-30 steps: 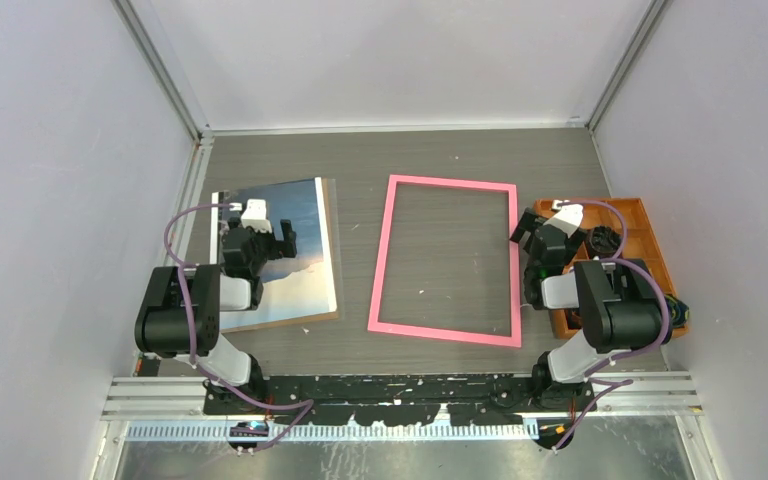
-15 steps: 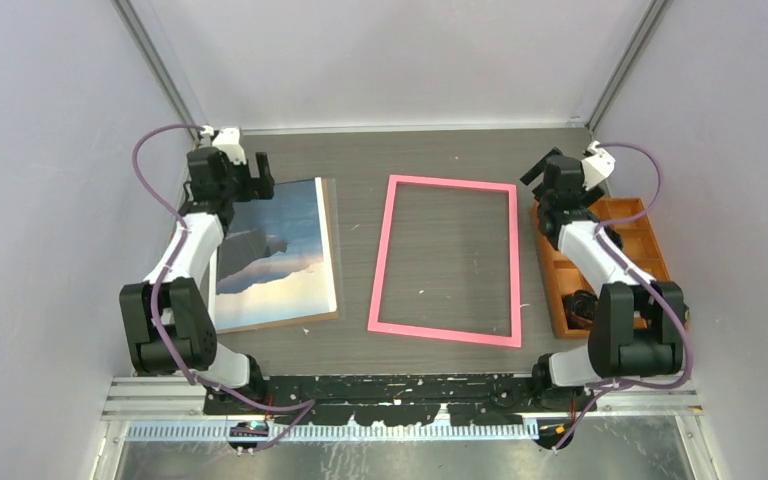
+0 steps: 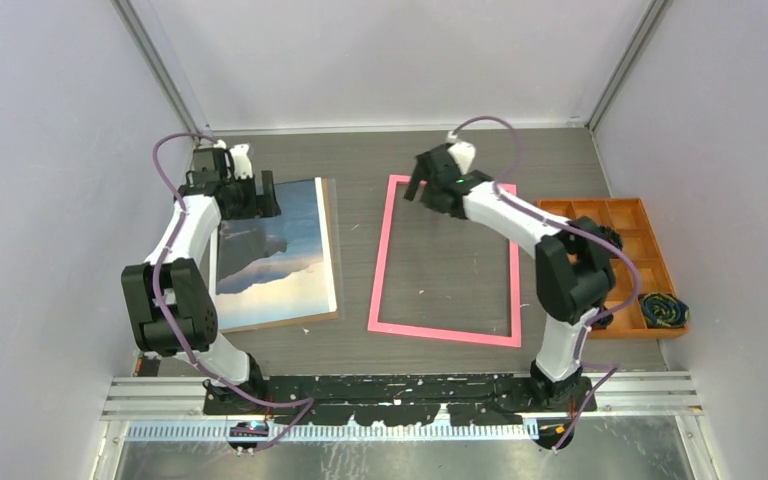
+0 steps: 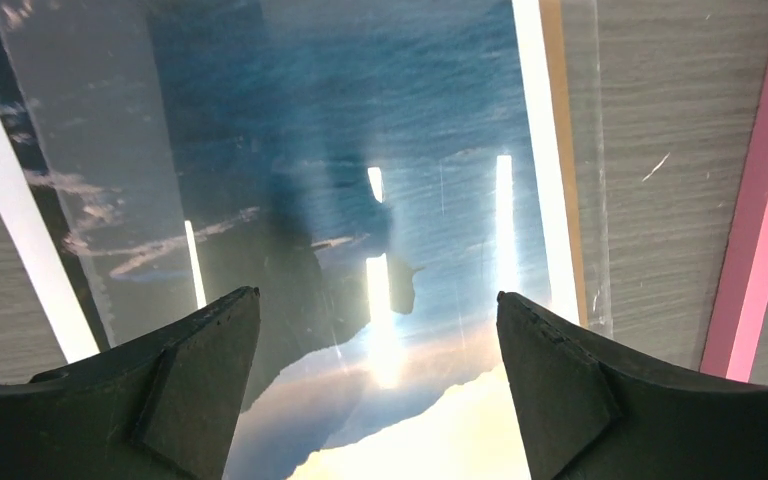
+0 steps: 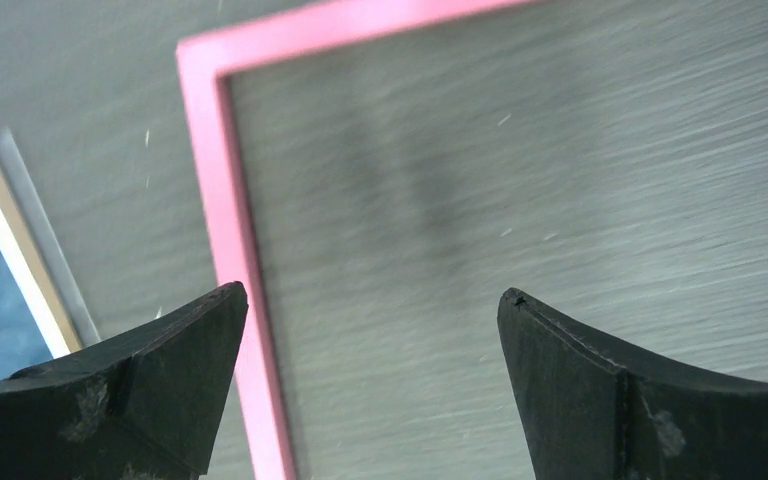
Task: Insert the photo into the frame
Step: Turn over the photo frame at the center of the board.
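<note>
- The left gripper (image 4: pixel 375 320) is held over the far end of the photo (image 3: pixel 280 250); its fingers are spread wide, and nothing is pinched between them; whether the print is touched cannot be told.
- The right gripper (image 5: pixel 370 300) is held above the far left corner of the frame (image 3: pixel 382 255); its fingers are likewise spread wide apart, with only the table (image 3: pixel 360 160) and the pink corner seen between them; nothing is gripped.
- The photo is laid face up on the table, left of the frame and apart from it; blue sea, dark mountains and a pale sky are shown; strong streaks of glare are seen across it in the left wrist view.
- A brown backing board (image 3: pixel 334 240) is seen under the photo, its edge showing along the right and near sides.
- The frame is laid flat near the middle of the table; bare table is seen through its opening.
- An orange compartment tray (image 3: pixel 625 215) is set at the right side of the table, apart from the frame; a dark bundle (image 3: pixel 665 310) is held in its near corner.
</note>
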Robot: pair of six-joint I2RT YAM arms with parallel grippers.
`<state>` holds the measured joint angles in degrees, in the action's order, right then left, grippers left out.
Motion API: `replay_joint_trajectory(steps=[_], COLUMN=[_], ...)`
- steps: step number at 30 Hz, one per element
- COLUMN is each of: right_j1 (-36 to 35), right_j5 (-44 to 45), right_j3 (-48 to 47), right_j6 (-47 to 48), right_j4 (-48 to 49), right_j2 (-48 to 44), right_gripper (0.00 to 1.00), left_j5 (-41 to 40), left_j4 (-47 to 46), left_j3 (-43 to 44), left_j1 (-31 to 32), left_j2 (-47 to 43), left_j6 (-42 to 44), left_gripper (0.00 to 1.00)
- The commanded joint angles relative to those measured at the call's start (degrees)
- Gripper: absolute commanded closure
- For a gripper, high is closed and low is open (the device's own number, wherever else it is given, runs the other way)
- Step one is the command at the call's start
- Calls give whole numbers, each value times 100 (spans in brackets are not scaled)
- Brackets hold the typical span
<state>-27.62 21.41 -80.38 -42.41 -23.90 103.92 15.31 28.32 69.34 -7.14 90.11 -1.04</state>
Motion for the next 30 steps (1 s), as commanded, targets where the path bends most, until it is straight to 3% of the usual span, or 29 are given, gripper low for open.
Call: replay_joint_trajectory(steps=[1,9,16,20,24,30], right_j1=[-605,-1482,-1744,-1810,-1880,-1964], right_j5=[615,776,605,499,456,427], right_j3=[-627,-1337,-1428,-1379,-1291,-1557], right_j6=[-298,-401,-480,-546,-597,-704], right_j4=[-805,-1019,-993,-960,-879,-998], right_j2=[546,1386,1765,1906,1978,2229], right_gripper=[0,7,17,29,33,61], left_j5=[165,174,174,114,124,76], left_j4=[507,599,745,779,903,1435], left_j3=[343,252,97,28,53,269], left_j1=[-16,-19,-16,-19,-16,24], left_j2=[111,111,129,117,137,282], left_j6=[77,265,385,482,545,824], left_gripper=[11,12,11,12,11,9])
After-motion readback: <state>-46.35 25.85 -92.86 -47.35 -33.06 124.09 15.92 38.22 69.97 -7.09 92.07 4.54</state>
